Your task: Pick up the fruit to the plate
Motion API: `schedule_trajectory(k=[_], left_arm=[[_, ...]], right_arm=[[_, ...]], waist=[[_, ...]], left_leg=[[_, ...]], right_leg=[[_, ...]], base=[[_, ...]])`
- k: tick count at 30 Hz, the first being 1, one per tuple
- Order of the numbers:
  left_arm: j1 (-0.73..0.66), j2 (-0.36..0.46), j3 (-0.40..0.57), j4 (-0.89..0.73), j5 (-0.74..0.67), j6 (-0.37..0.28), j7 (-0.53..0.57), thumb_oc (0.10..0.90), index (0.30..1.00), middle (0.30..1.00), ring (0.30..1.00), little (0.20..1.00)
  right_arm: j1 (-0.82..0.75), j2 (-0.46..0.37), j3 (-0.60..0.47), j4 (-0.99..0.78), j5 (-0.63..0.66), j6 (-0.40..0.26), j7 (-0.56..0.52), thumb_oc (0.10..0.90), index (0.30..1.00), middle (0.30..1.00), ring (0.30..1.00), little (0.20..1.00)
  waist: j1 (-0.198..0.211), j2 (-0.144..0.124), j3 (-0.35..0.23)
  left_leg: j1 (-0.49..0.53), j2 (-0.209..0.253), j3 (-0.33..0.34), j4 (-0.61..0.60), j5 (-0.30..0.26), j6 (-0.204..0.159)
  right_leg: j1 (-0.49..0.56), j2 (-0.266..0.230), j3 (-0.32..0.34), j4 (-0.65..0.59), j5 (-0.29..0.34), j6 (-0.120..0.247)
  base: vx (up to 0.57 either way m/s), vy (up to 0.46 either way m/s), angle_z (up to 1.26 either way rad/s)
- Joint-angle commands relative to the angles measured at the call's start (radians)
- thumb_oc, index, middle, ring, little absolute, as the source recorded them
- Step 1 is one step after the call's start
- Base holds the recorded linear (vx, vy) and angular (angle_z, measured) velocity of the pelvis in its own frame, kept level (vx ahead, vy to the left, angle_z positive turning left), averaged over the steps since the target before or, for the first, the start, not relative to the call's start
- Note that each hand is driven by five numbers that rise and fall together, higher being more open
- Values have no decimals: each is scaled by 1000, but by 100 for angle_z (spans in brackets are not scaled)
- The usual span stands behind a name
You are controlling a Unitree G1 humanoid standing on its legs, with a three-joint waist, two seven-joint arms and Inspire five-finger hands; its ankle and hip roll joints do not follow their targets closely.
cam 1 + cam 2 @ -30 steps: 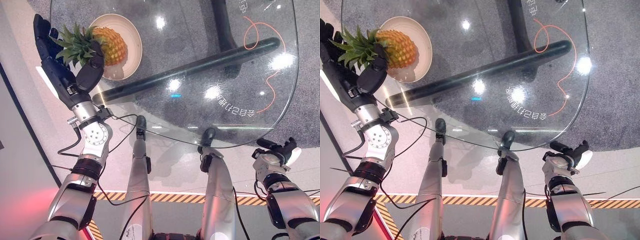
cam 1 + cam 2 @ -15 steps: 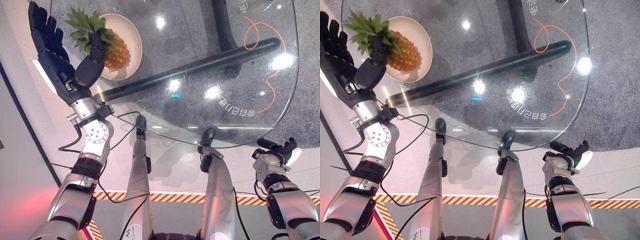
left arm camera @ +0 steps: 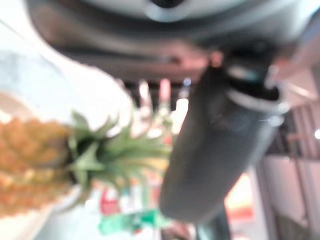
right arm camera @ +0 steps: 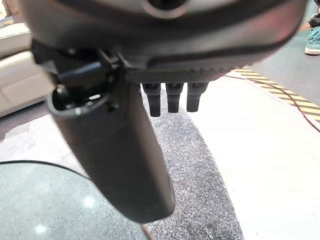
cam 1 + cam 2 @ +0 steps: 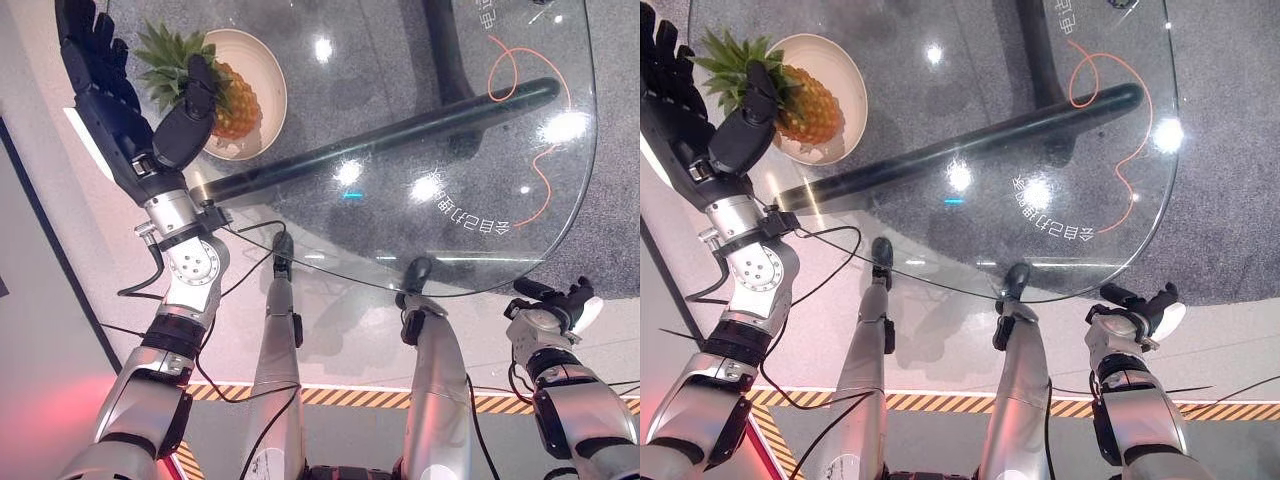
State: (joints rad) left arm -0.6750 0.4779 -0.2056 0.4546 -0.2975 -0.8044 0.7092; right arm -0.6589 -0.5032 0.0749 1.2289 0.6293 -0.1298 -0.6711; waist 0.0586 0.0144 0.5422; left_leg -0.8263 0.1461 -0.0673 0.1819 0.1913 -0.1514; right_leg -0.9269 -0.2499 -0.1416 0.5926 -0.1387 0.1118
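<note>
Orange-yellow pineapple w/ spiky green leaf crown (image 5: 222, 95) lies on its side in the round cream plate (image 5: 262, 62), body inside the bowl, crown sticking out over the rim toward the worktop's left edge. Judged: fairly heavy, stiff, rough-skinned so not slippery; crown prickly and bendy, prob. a poor hold alone. Best hold looks like the body, or the neck where leaves meet fruit. Plate holds the pineapple, nothing else seen in it.

Dark left hand (image 5: 110, 105) sits beside the crown, fingers straight and spread, thumb lying across the leaves, not curled round anything: relaxed, holding nothing. Fruit looks already placed, so task approx. done.

Clear round-cornered glass worktop (image 5: 420, 160) carries the plate near its far left. Right hand (image 5: 1135, 305) hangs low below the worktop's near edge, well apart; fingers open, empty.
</note>
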Motion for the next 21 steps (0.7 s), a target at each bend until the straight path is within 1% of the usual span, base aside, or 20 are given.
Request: schedule_trajectory(k=[1, 4, 9, 16, 17, 19, 21], left_arm=[[-26, 22, 92, -84, 54, -60, -7, 800, 900, 900, 900, 900], [-4, 21, 96, -85, 45, -59, -23, 800, 900, 900, 900, 900], [40, 24, 102, -92, 13, -48, -74, 800, 900, 900, 900, 900], [81, 35, 111, -84, -20, -37, -128, 800, 900, 900, 900, 900], [85, 36, 112, -86, -18, -32, -128, 800, 900, 900, 900, 900], [101, 37, 116, -87, -14, -8, -132, 800, 900, 900, 900, 900], [109, 42, 120, -75, -31, 8, -142, 800, 900, 900, 900, 900]], right_arm=[[87, -38, -48, -7, 0, -44, -61, 800, 900, 900, 900, 900], [99, -35, -52, -7, -2, -51, -58, 800, 900, 900, 900, 900], [119, -35, -63, -8, 12, -51, -54, 800, 900, 900, 900, 900], [151, -25, -81, 0, 19, -47, -43, 800, 900, 900, 900, 900], [154, -21, -83, 0, 21, -46, -44, 800, 900, 900, 900, 900], [173, -14, -88, -1, 27, -40, -43, 800, 900, 900, 900, 900], [188, -8, -99, 1, 18, -37, -40, 800, 900, 900, 900, 900]], waist=[[1, -9, -22], [3, -8, -22], [13, -12, -22], [22, -22, -22], [21, -22, -22], [23, -25, -22], [22, -26, -22]], left_leg=[[-3, -69, 19, 174, -180, 59], [11, -70, 19, 172, -180, 58], [56, -70, 19, 159, -177, 57], [160, -63, 19, 125, -173, 49], [174, -64, 21, 111, -161, 50], [229, -63, 28, 85, -163, 47], [273, -65, 32, 54, -147, 46]], right_leg=[[121, 47, -17, -191, 131, 0], [134, 47, -18, -189, 128, -1], [188, 44, -27, -198, 125, 1], [293, 40, -27, -232, 126, 7], [307, 41, -25, -246, 137, 7], [362, 39, -24, -271, 135, 14], [405, 35, -24, -303, 152, 17]], base=[[0, 0, 0], [0, 0, 0], [-20, -14, 1], [-14, -20, 6], [0, 0, 0], [0, 0, 0], [0, 0, 0]])
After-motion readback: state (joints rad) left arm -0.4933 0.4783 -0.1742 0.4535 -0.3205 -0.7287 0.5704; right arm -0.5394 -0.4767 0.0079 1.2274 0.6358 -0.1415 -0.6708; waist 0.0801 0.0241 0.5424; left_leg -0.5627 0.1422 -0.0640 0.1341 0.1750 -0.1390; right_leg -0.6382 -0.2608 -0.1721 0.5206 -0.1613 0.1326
